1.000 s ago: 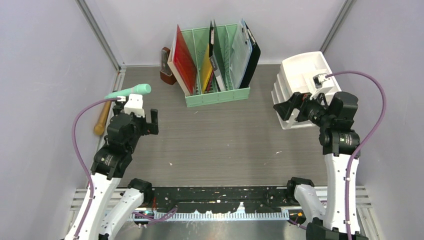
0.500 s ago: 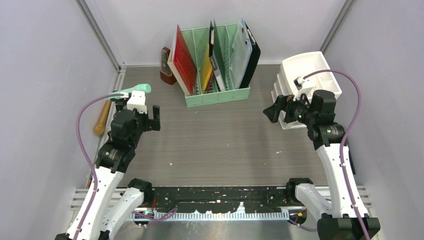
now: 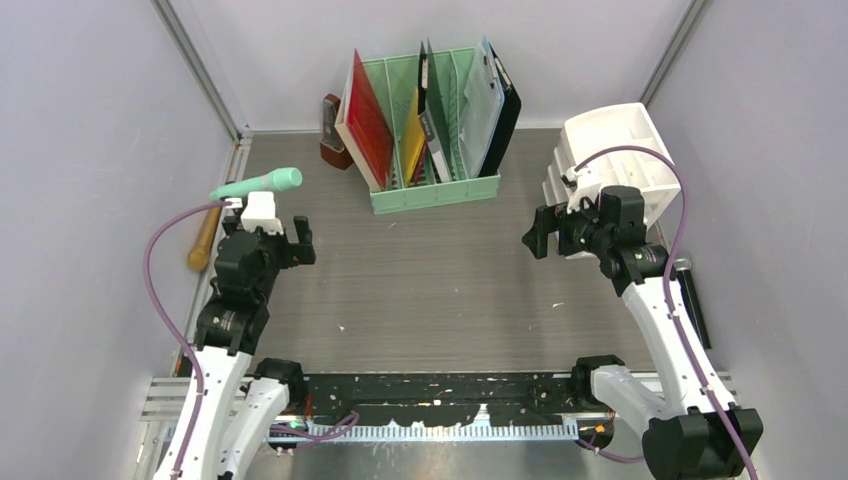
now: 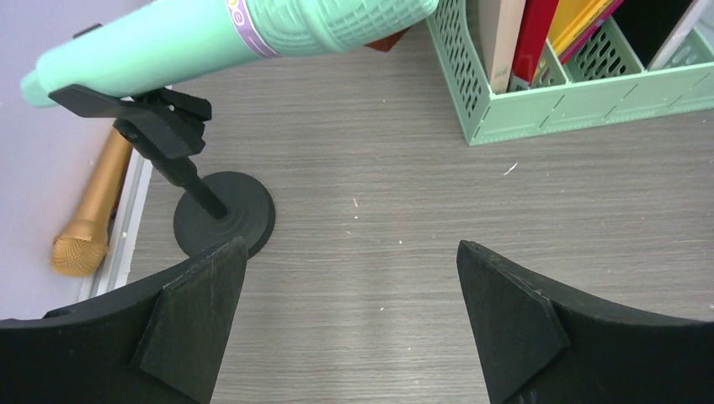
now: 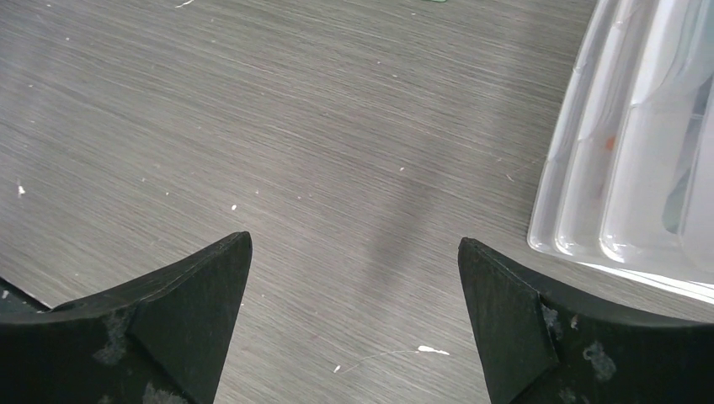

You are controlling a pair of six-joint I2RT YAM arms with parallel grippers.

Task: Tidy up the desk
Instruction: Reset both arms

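The desk [image 3: 430, 290] is a grey wood-grain top, bare across its middle. My left gripper [image 3: 299, 241] hangs open over the desk's left side with nothing between its fingers; in the left wrist view this gripper [image 4: 349, 246] frames bare wood [image 4: 379, 278]. A mint-green microphone [image 4: 227, 34] on a black stand [image 4: 223, 210] sits just ahead and left of it. My right gripper [image 3: 540, 232] is open over the desk's right side, just left of the white drawer unit [image 3: 610, 150]. From the right wrist, that gripper [image 5: 354, 240] holds nothing.
A mint-green file rack [image 3: 430, 130] with red, yellow and dark folders stands at the back centre, a brown object [image 3: 332, 130] beside its left end. A gold microphone [image 3: 205, 238] lies along the left rail. The drawer unit's front [image 5: 648, 151] is close on the right.
The right arm has swung away from the drawer unit, carrying its open gripper left and nearer over the desk. The left gripper has shifted only slightly.
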